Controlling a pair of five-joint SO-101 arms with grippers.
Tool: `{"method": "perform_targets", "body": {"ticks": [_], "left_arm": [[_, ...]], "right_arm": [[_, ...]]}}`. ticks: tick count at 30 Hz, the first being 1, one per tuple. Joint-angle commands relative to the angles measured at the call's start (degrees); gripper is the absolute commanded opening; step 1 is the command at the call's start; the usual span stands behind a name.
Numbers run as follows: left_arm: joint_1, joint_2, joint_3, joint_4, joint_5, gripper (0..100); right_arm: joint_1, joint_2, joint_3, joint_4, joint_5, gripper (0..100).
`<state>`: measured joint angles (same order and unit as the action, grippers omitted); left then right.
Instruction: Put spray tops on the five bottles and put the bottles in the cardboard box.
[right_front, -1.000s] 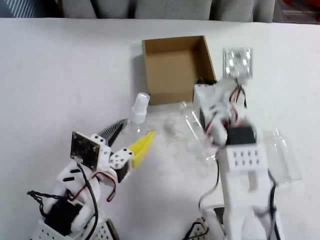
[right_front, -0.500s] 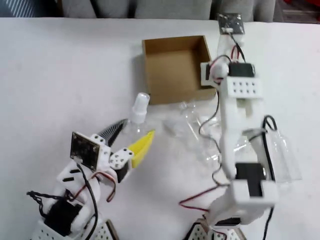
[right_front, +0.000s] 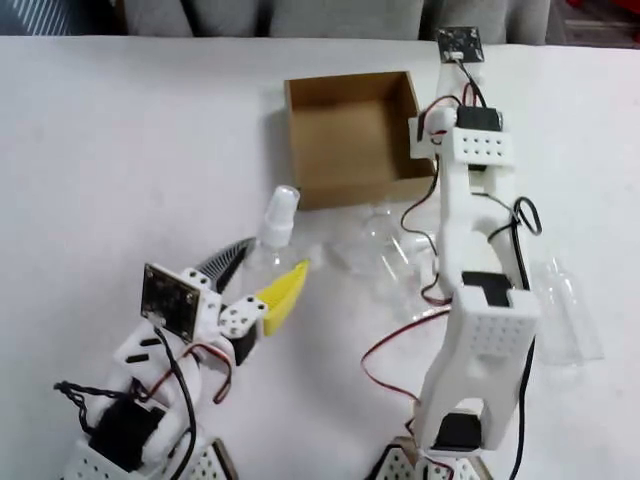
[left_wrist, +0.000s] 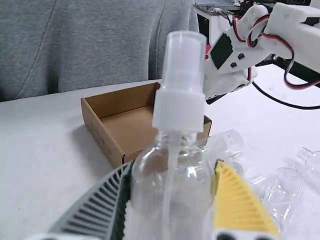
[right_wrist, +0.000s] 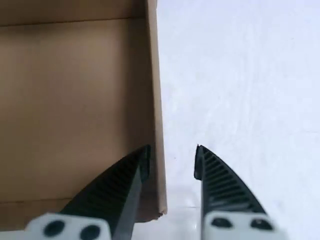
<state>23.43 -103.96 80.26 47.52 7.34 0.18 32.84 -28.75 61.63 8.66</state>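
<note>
A clear bottle (right_front: 268, 255) with a white spray top (right_front: 281, 208) stands upright in front of the cardboard box (right_front: 345, 82). My left gripper (right_front: 262, 272) is shut on that bottle's body (left_wrist: 172, 192), grey finger on one side and yellow finger on the other; the spray top (left_wrist: 180, 85) rises above them. My right arm stretches out to the box's right wall. My right gripper (right_wrist: 172, 150) is open and straddles that wall (right_wrist: 155, 100), one finger inside the box, one outside, touching nothing. The box looks empty.
Several clear capless bottles lie on the white table: some in front of the box (right_front: 385, 240) and some to the right of the right arm (right_front: 565, 305). Red and black cables hang along the right arm (right_front: 470, 290).
My right arm has swung away from the loose bottles and stretched out to the box's right wall. My left arm and its bottle have stayed still.
</note>
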Motion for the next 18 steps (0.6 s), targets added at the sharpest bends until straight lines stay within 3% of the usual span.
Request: {"method": "perform_targets", "body": {"ticks": [1,13,18], "left_arm": [[0.4,-0.57,-0.18,-0.26,0.7,6],[0.22,-0.57,-0.18,-0.26,0.7,6],[0.13,-0.57,-0.18,-0.26,0.7,6]], "right_arm": [[0.04,2.07,-5.98,1.54,2.55,12.1],[-2.59,12.97,-14.07,5.49,5.1,11.1],[-3.21,13.93,-16.97,10.15,5.1,1.7]]}}
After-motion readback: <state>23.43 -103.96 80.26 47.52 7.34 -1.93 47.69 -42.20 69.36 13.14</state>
